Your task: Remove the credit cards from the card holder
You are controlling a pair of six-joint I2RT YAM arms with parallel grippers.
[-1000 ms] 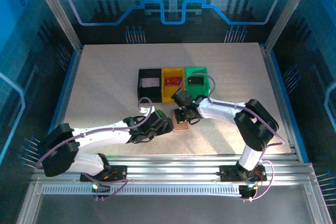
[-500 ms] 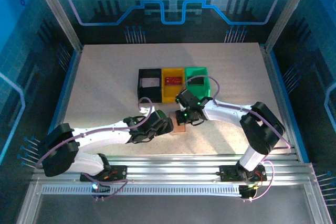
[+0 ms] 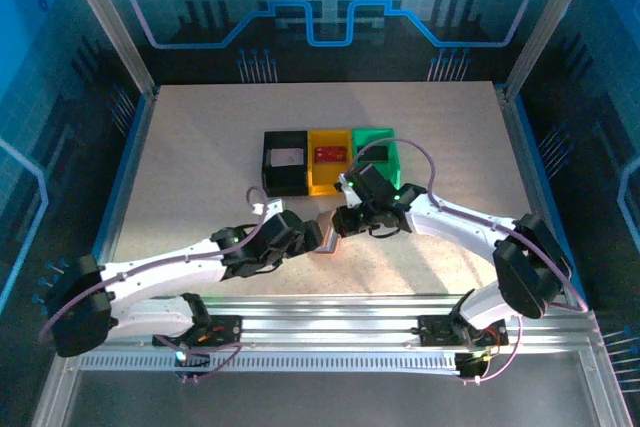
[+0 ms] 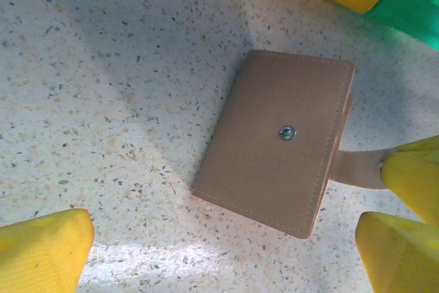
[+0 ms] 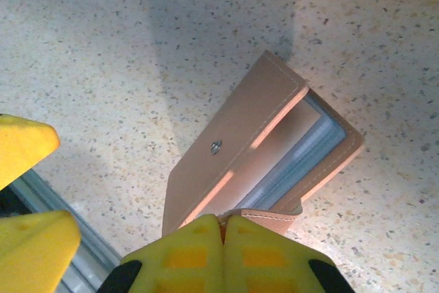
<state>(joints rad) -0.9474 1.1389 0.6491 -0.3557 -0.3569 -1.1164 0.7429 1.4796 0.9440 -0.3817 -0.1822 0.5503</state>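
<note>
R pincer (image 5: 221,237) is shut tight on the tab (image 4: 353,169) of the wallet (image 4: 274,142). Its two yellow fingers (image 5: 185,259) press together w/ the thin tab btw them. The tab sticks out from the wallet's side. The wallet is tan & is held up off the table (image 4: 103,66) by its tab w/ its snap (image 4: 287,132) facing up. In the R wrist view the top flap is lifted a bit, like a book just opening, & grey pockets (image 5: 305,145) show inside. Can't tell what is in them. L pincer (image 3: 312,237) is wide open, low over the wallet. One of its yellow fingers (image 4: 41,248) is off to one side, well apart from the wallet. In the top view both pincers meet near the middle of the table, w/ the wallet under them. It is just in front of 3 bins in a row: black bin (image 3: 285,185), yellow bin (image 3: 325,185), green bin (image 3: 378,135). A pale card (image 3: 287,157) lies in the black bin & a red card (image 3: 330,154) in the yellow bin. R arm (image 3: 460,222) hides part of the green bin, but a dark card can be seen in it.
</note>
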